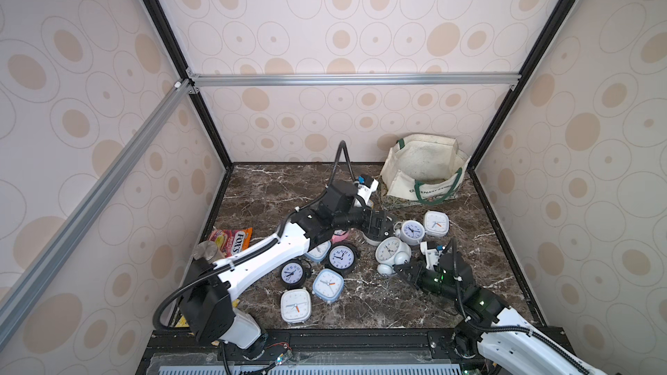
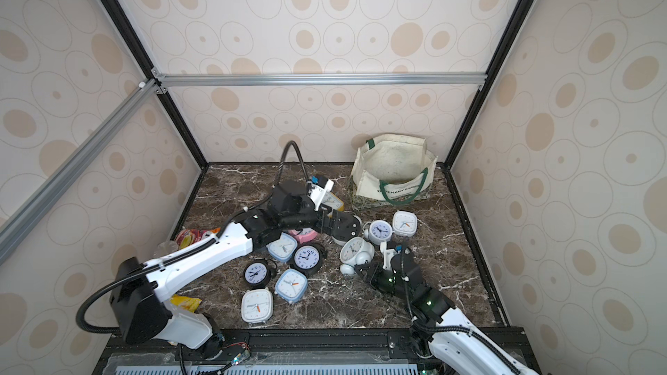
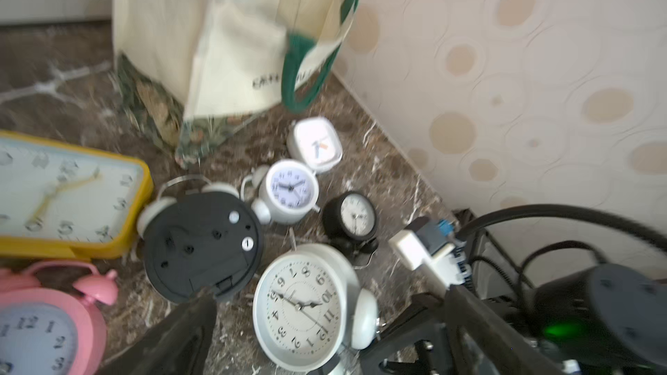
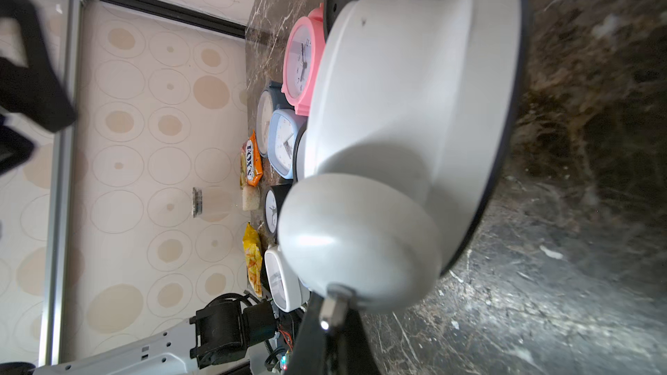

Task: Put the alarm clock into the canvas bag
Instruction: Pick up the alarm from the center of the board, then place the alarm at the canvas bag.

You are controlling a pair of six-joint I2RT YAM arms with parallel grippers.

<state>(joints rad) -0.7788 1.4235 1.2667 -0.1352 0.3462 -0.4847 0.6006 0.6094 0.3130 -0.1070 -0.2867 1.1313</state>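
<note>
Clocks all over this table (image 1: 397,313), so here's the one that matters: the white bell clock (image 1: 389,250), a bit right of centre in both top views (image 2: 353,248). The right gripper (image 1: 398,269) reaches in from the lower right and is clamped tight on the small metal stud (image 4: 330,313) by one of its bells. In the right wrist view you can see that stud squeezed between the black fingers (image 4: 306,348), with the clock's pale body (image 4: 415,102) filling most of the frame. I can't tell whether the clock is off the marble or just tipped on it.

The bag (image 1: 399,182) stands at the upper right of the tabletop, tucked into the back corner with its mouth open and a green handle (image 1: 438,191) hanging down the front. It's well apart from the held clock. A small round clock (image 1: 411,231) and a square white one (image 1: 436,223) lie between them.

The left gripper (image 1: 383,228) hangs mid-frame over a face-down black-backed clock (image 3: 202,243). Its jaws are spread wide with nothing in them. A yellow clock (image 3: 72,193) and a pink one (image 3: 43,319) sit on the left edge of the left wrist view, which is pretty blurry. A Fox's candy bag (image 1: 231,241) lies at the table's left edge.
</note>
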